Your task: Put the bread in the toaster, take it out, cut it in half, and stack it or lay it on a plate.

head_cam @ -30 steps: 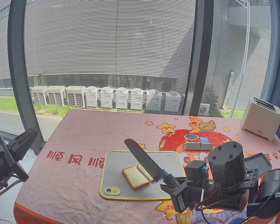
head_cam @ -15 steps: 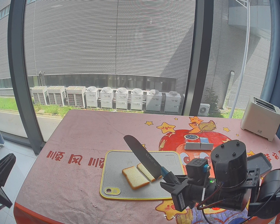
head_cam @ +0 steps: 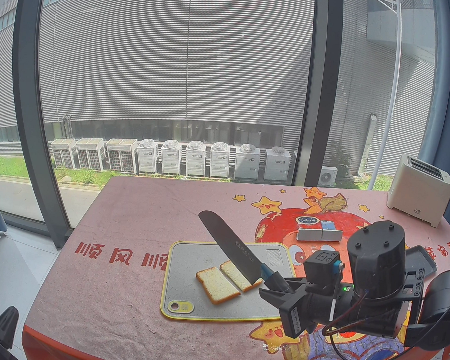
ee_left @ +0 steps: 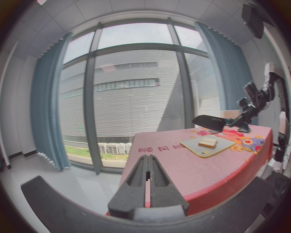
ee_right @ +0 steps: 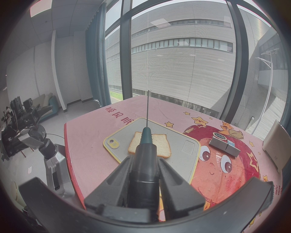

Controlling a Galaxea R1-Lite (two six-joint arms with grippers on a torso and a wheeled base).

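Two halves of a toasted bread slice (head_cam: 226,280) lie side by side on the grey, yellow-rimmed cutting board (head_cam: 187,268). My right gripper (head_cam: 278,289) is shut on the blue-collared handle of a black knife (head_cam: 230,246). The blade slants up and to the left above the bread, clear of it. In the right wrist view the gripper (ee_right: 145,160) holds the knife (ee_right: 147,109) edge-on over the bread (ee_right: 160,145). My left gripper (ee_left: 148,174) is shut on nothing, low beside the table's left side. The white toaster (head_cam: 420,189) stands at the far right.
A small grey-and-blue knife rest (head_cam: 319,232) sits behind the board on the apple print. A dark tray (head_cam: 421,258) lies partly hidden behind my right arm. The pink tablecloth (head_cam: 129,217) is bare to the left of the board. A window runs behind the table.
The left arm has dropped down and out to the lower left corner of the head view. The right arm has shifted slightly right, lifting the knife a little higher above the bread.
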